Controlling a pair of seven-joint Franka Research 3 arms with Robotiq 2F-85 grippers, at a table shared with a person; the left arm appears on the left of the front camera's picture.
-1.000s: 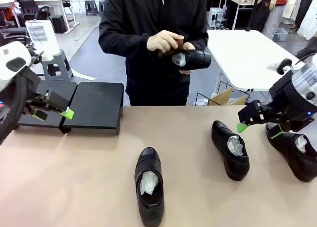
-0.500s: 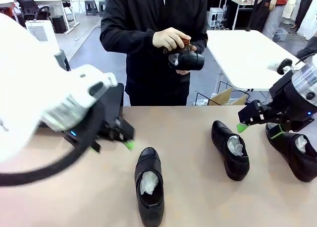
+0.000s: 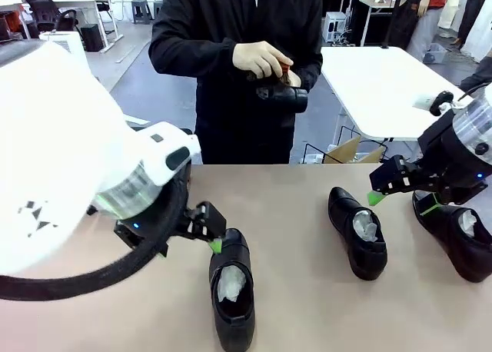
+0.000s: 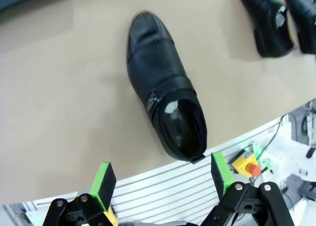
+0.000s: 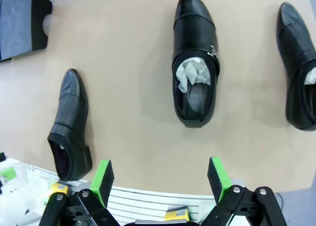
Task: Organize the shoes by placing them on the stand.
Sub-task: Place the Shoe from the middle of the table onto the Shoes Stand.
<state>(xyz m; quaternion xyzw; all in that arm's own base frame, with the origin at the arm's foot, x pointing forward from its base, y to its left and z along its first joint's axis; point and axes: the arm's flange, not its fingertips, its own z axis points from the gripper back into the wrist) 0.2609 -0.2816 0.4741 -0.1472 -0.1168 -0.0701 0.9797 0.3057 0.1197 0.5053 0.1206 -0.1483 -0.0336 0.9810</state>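
Tabletop (image 3: 323,313); left gripper (image 3: 216,241) newly beside shoe (image 3: 231,257)

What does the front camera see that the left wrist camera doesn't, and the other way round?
Front camera: a person holding a fourth shoe, and the right gripper hovering open. Left wrist camera: the left gripper, open, seen from behind, and a red button past the edge of the tan table. Both: the near shoe, the middle shoe and the far-right shoe on that table.
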